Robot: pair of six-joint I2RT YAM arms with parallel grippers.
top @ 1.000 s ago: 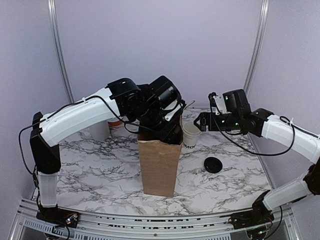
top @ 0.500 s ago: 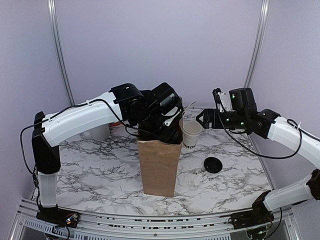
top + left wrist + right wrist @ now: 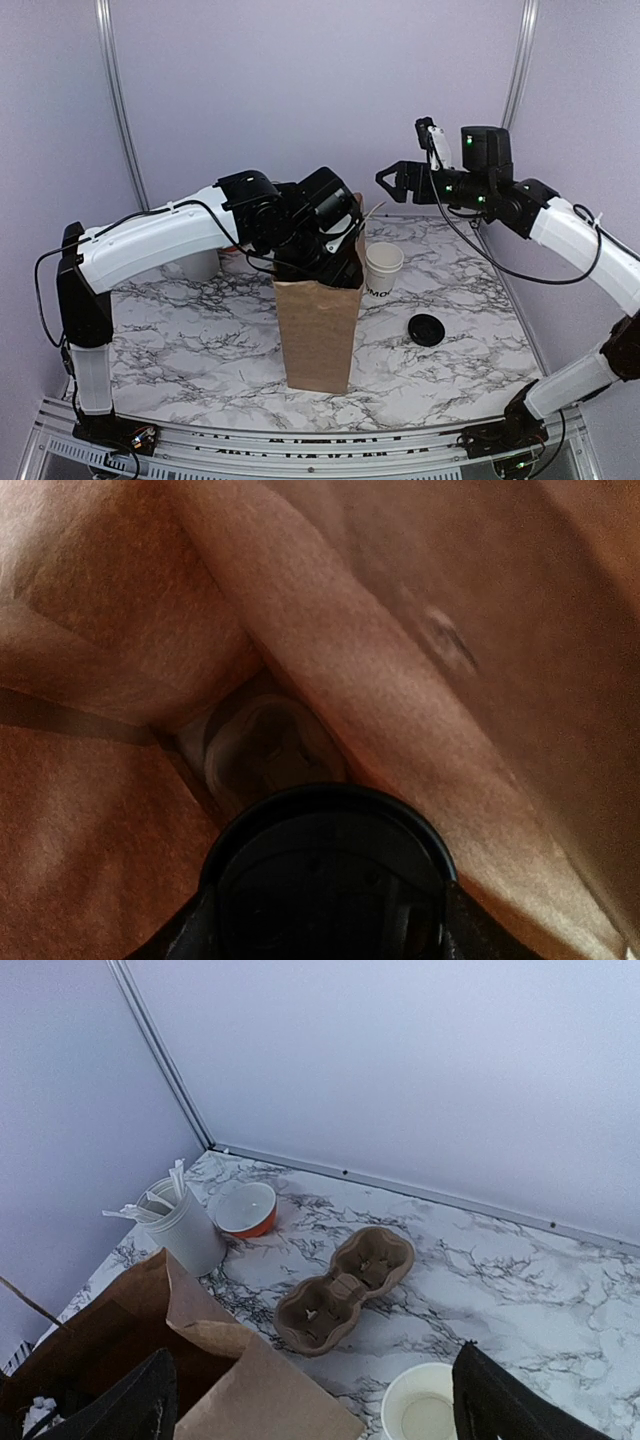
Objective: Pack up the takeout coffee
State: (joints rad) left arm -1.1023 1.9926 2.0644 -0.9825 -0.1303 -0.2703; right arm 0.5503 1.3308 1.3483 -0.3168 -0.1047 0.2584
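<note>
The takeout coffee shows in the left wrist view only as its round black lid (image 3: 325, 855), deep inside the brown paper bag (image 3: 318, 335). My left gripper (image 3: 325, 935) is shut on the cup, with a dark finger (image 3: 190, 935) at each side of the lid. In the top view that gripper is sunk into the bag's mouth and the cup is hidden. My right gripper (image 3: 395, 180) hangs high above the back right of the table, open and empty.
A lidless white cup (image 3: 383, 262) stands just right of the bag, and a loose black lid (image 3: 427, 329) lies further right. Behind the bag are a cardboard cup carrier (image 3: 345, 1288), an orange bowl (image 3: 246, 1209) and a utensil holder (image 3: 185, 1225). A pale rounded thing (image 3: 265, 745) lies at the bag's bottom.
My right arm has risen and drawn back from beside the lidless cup, its gripper still open. My left arm has shifted slightly at the bag's mouth.
</note>
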